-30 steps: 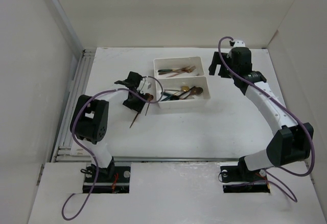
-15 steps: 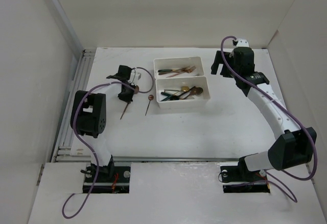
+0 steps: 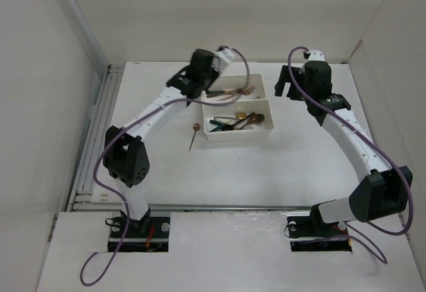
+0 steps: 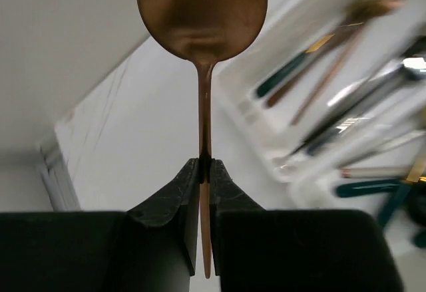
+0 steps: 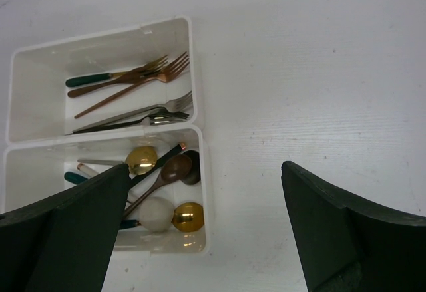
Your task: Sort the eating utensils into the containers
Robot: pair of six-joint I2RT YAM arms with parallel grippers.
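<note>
My left gripper [image 4: 203, 165] is shut on the thin handle of a copper spoon [image 4: 202, 12], whose bowl points away from the fingers. In the top view this gripper [image 3: 191, 76] is raised by the left end of the far white bin [image 3: 261, 79], which holds forks [image 5: 133, 82]. The near bin [image 3: 271, 123] holds several spoons [image 5: 163, 175]. Another copper spoon [image 3: 192, 136] lies on the table left of the near bin. My right gripper [image 5: 210, 239] is open and empty, hovering right of the bins [image 3: 286, 82].
Both bins sit one behind the other at the table's back middle. White walls enclose the table on the left, back and right. A ribbed rail [image 3: 100, 126] runs along the left edge. The left arm's purple cable [image 3: 243, 72] loops over the far bin.
My left arm has lifted its spoon off the table's left part and swung up and right to the far bin. The right arm has barely moved.
</note>
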